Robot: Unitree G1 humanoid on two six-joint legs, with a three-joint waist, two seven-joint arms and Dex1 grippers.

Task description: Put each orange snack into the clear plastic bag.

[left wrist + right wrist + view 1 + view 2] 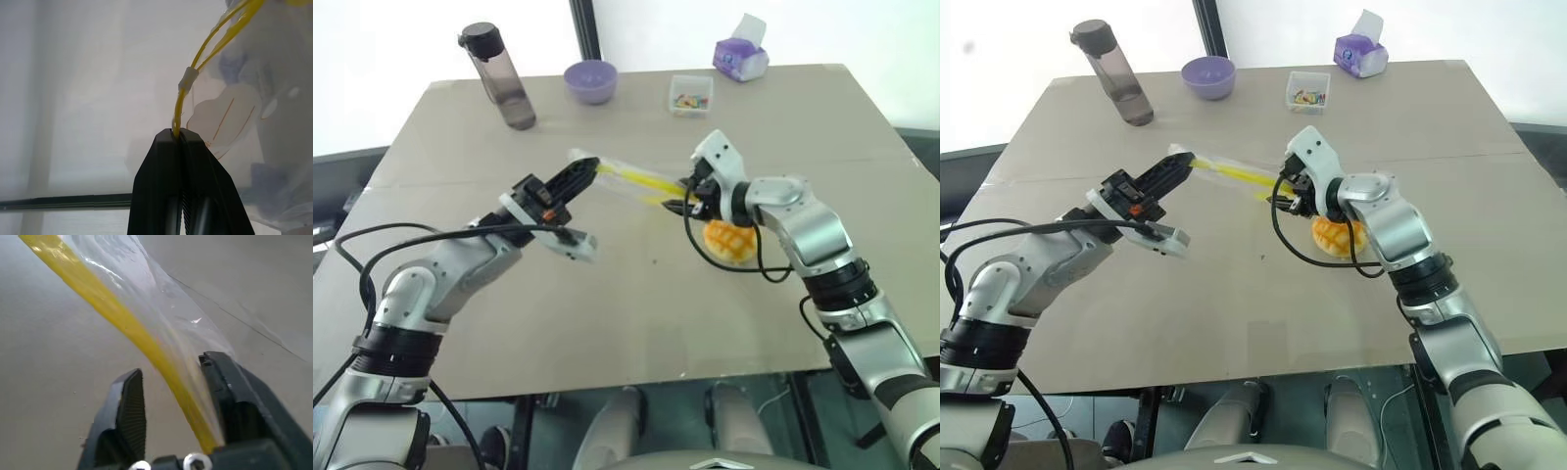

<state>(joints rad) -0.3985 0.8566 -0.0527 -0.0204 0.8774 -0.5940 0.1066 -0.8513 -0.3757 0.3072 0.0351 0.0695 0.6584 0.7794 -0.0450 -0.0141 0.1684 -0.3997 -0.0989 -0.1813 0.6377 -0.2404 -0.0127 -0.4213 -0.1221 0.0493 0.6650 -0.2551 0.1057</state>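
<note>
Bun [728,242] half hidden behind right claw [172,396], fingers parted around bag [625,178]; left claw [182,134] pinches its yellow strip.

beige table [636,323], bright window behind (glaring), dark frame [585,29]

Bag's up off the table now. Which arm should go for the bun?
Right, probably. The left claw is shut on the yellow strip of the clear plastic bag, holding it up. The right claw stands open around the strip without pinching it, and the bun lies on the table just below that wrist.
</note>
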